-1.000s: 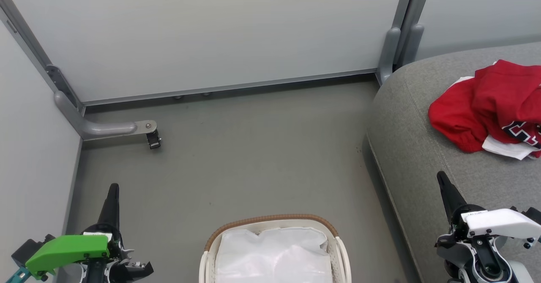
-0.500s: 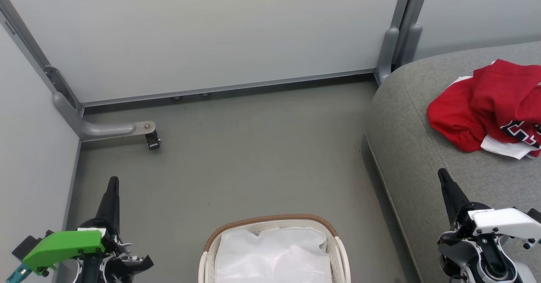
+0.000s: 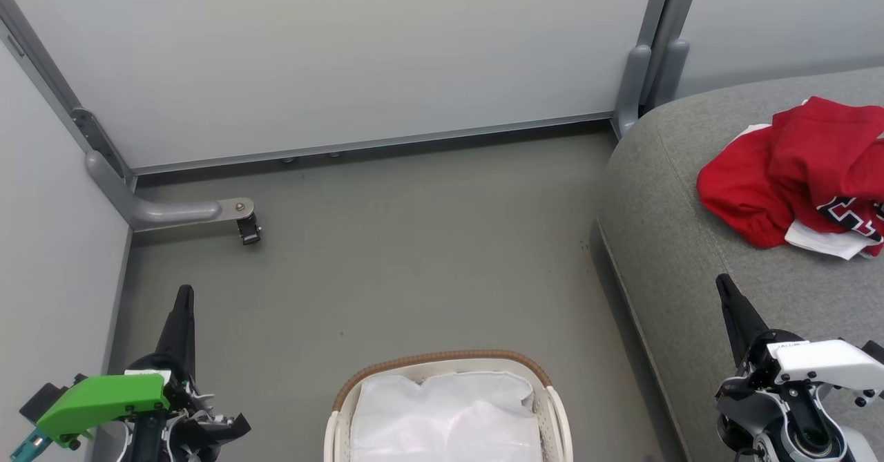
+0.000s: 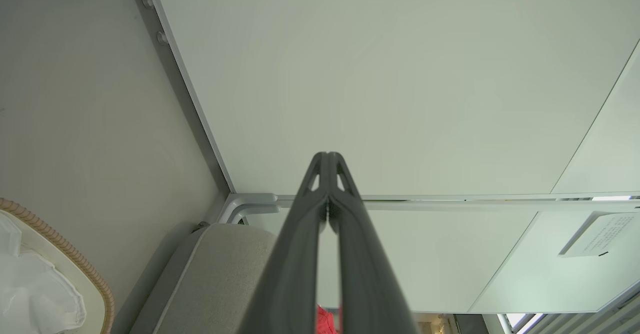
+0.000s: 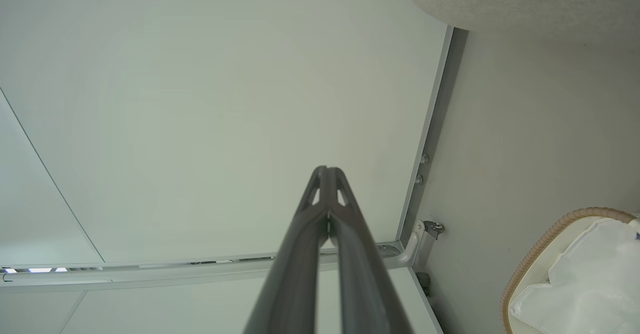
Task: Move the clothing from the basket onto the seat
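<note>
The oval cream-white perforated plastic laundry basket with a brown woven-look rim stands on the grey floor at the near middle of the head view, and a crumpled plain white sheet lies inside it. To the right of the basket, just beside it, rises the large grey fabric-upholstered seat cushion with a rounded corner. The bright red soft garment with white stripes and a dark lettered logo lies bunched on top of that seat, well apart from the basket, farther away and to its right. The left gripper hovers to the left of the basket, its two long dark fingers pressed together with nothing between them. The right gripper hovers to the right of the basket, over the seat's near edge, likewise closed tight and empty, clear of the garment. Beyond the basket stands a pale wall panel, with a grey metal foot bracket at its left end.
</note>
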Tool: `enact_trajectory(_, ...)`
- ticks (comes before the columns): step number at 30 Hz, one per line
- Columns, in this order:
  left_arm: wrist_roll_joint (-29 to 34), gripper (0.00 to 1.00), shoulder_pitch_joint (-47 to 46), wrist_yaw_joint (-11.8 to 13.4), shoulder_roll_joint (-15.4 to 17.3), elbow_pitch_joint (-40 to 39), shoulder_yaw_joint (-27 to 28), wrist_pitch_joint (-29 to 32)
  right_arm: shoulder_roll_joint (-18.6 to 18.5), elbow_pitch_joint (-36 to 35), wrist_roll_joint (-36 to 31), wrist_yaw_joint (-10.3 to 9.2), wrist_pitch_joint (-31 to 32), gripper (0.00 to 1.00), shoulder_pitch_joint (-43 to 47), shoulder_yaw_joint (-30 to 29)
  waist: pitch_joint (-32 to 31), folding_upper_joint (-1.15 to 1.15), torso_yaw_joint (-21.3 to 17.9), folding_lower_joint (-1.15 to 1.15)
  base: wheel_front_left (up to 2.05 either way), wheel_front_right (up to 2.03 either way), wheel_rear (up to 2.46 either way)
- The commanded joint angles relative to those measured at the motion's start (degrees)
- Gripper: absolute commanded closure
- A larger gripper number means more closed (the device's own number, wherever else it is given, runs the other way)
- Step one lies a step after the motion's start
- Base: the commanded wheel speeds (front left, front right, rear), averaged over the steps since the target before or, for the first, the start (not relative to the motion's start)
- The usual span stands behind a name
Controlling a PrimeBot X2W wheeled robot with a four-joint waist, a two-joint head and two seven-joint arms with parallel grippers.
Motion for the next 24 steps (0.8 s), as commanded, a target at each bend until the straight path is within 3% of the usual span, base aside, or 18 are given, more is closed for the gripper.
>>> enact_trajectory(1, -0.2, 1.00, -0.6, 0.0, 0.0, -0.1, 0.2, 0.3, -0.3, -0.2, 0.2, -0.04, 0.2, 1.00, 0.6, -0.1, 0.0, 0.00, 0.0, 0.00, 0.00, 0.00, 0.00)
enact_trajectory(24, -0.2, 1.00, -0.6, 0.0, 0.0, -0.1, 0.1, 0.3, -0.3, -0.2, 0.2, -0.04, 0.2, 1.00, 0.6, -0.1, 0.0, 0.00, 0.0, 0.00, 0.00, 0.00, 0.00)
